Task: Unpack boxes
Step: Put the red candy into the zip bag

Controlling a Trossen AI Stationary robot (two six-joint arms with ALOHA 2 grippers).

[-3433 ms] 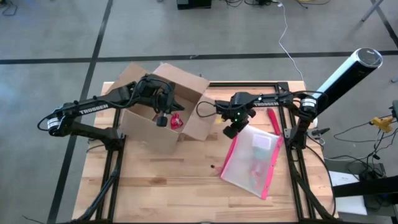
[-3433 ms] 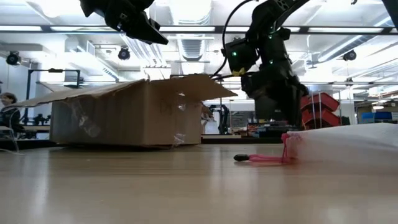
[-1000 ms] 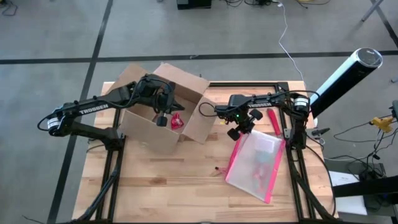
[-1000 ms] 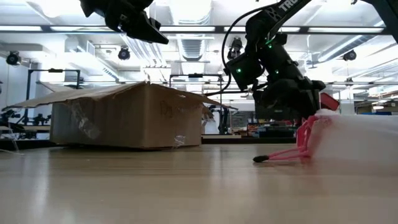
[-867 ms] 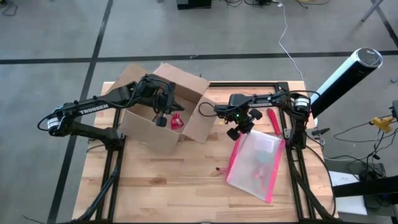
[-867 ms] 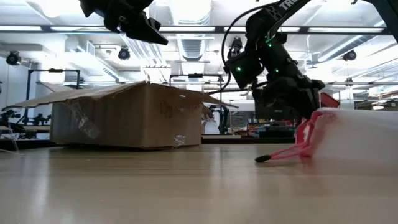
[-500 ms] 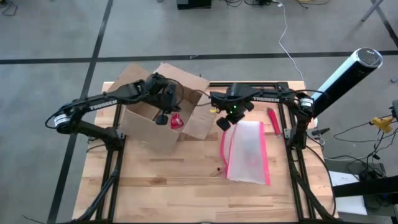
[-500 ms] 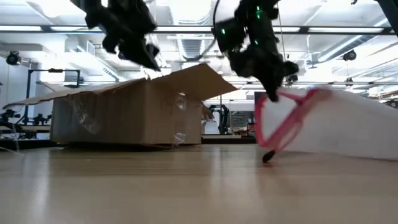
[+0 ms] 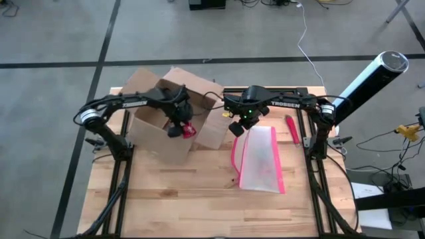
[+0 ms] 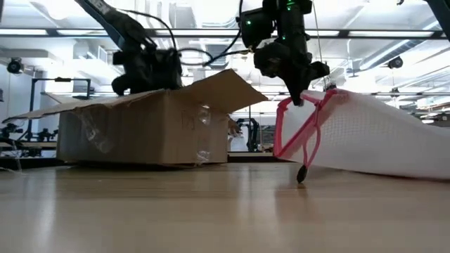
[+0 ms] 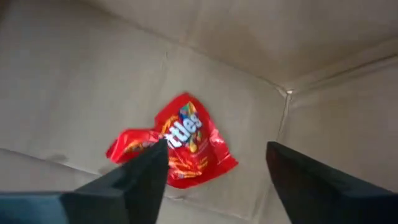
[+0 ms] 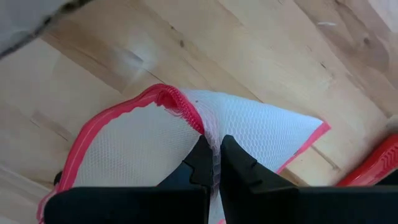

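The brown cardboard box (image 9: 159, 109) stands open at the table's far left; its right flap (image 10: 225, 88) slants up. A red candy packet (image 11: 177, 143) lies on the box's floor (image 11: 81, 87). My left gripper (image 11: 216, 155) is open inside the box, just above the packet (image 9: 188, 129), touching nothing. A white mesh pouch with pink edges (image 9: 260, 159) lies right of the box. My right gripper (image 9: 238, 126) is shut on its far left corner. My right gripper pinches the pouch's pink zip edge (image 12: 194, 119) and the mesh beside it between its two fingers (image 12: 202, 163), which point down from above. That end (image 10: 309, 105) is lifted off the table. The rest of the pouch slopes down onto the wood, and a dark zip pull (image 10: 301, 174) hangs below.
A red strip (image 9: 291, 128) lies on the table near the right arm's base. The raised box flap stands between the two grippers. The nearest part of the wooden table (image 9: 179, 199) is bare wood.
My left gripper has gone down into the box. My right gripper has gone up and toward the table's left edge, nearer the box, with the pouch's corner. The pouch has turned about and its held end has been lifted clear. The box's right flap has tipped upward.
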